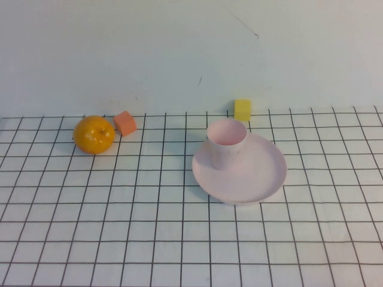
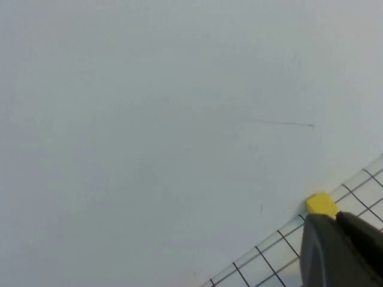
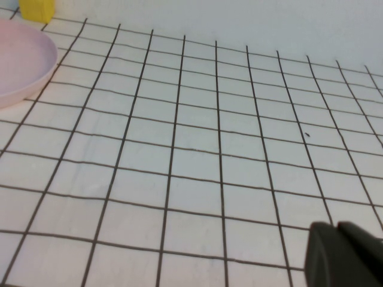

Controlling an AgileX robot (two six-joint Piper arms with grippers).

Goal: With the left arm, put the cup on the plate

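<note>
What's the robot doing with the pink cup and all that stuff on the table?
Right now nothing is being held. The pink cup already stands upright on the pink plate, near its back-left edge. The left gripper shows only in its own wrist camera, up off the table and pointed toward the yellow block by the wall. The right gripper hangs low over bare grid to the plate's right. An orange and an orange-red block sit untouched on the left.

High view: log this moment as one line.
pale pink handleless cup: upright on round pale pink plate | left hand: off table, away from cup | right hand: above grid, parked
</note>
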